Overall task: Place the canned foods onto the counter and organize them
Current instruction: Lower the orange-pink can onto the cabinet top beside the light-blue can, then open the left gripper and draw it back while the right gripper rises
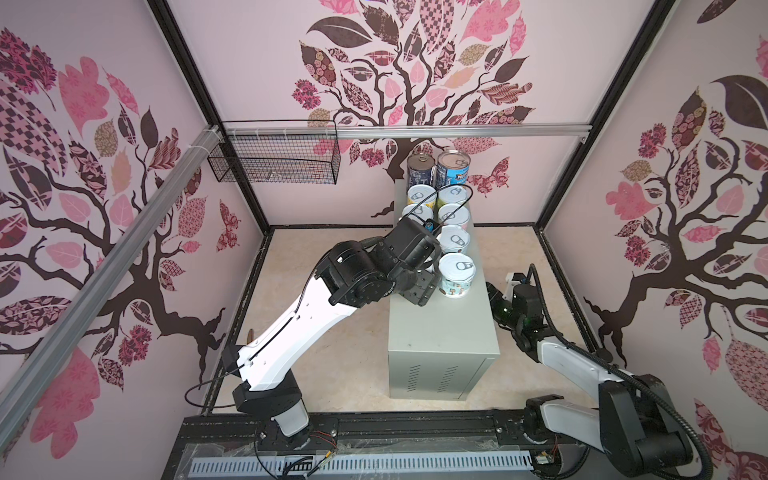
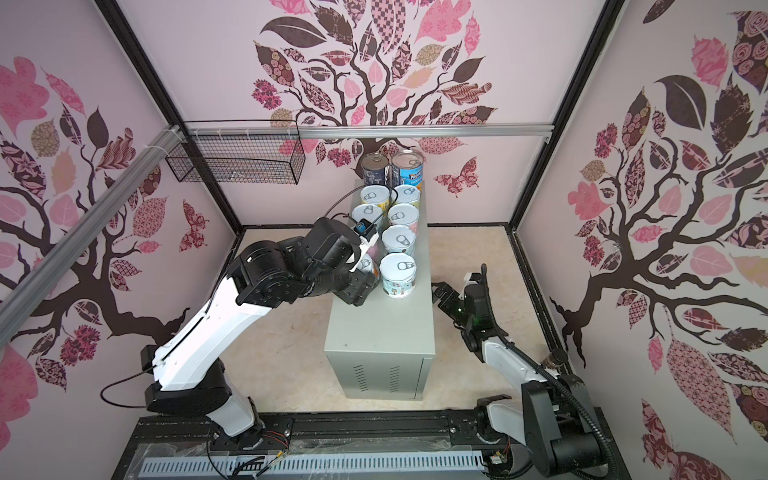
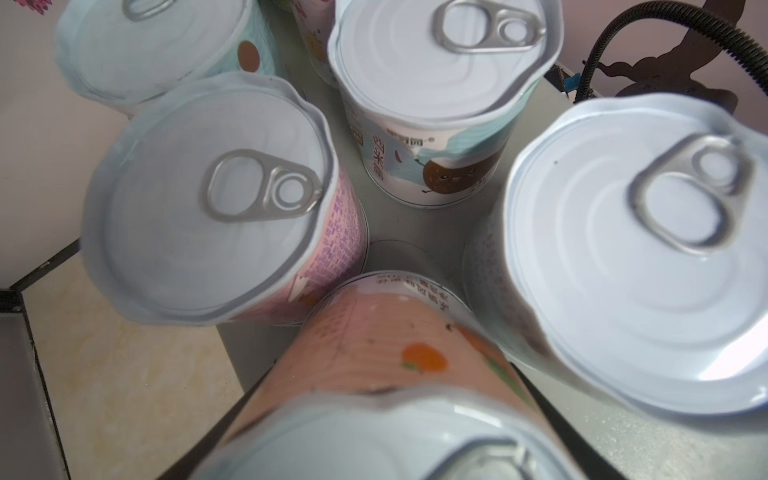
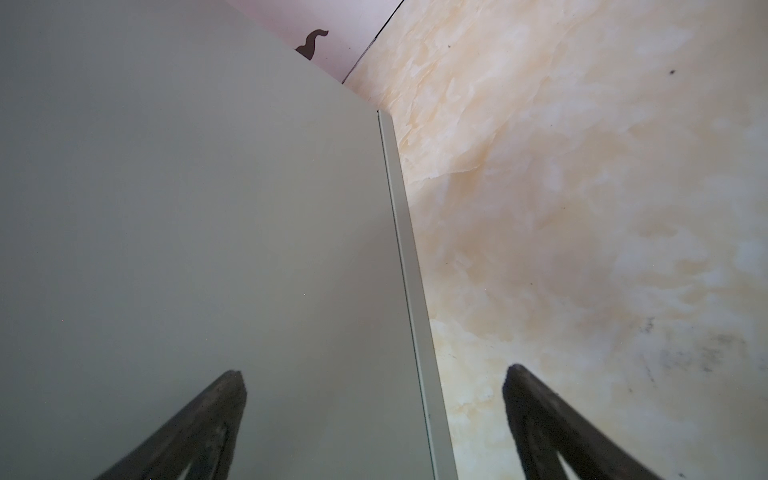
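Note:
The pale grey-green counter (image 1: 440, 332) (image 2: 382, 328) carries the canned foods in two rows. At its far end stand a navy tin (image 1: 419, 170) and a blue tin (image 1: 453, 168), with short pull-tab cans in front of them. The nearest on the right is a light-blue can (image 1: 456, 274) (image 2: 397, 274). My left gripper (image 1: 419, 291) (image 3: 392, 370) reaches over the counter's left edge. Its fingers lie against a peach-labelled can (image 3: 386, 345) (image 2: 368, 266) that is tilted at the near end of the left row. My right gripper (image 1: 496, 295) (image 4: 374, 374) hangs open and holds nothing, low beside the counter's right wall (image 4: 166, 208).
A black wire basket (image 1: 274, 162) hangs from the aluminium rail (image 1: 415, 132) at the back left. Beige marbled floor (image 4: 582, 208) surrounds the counter. The near end of the counter top bears nothing.

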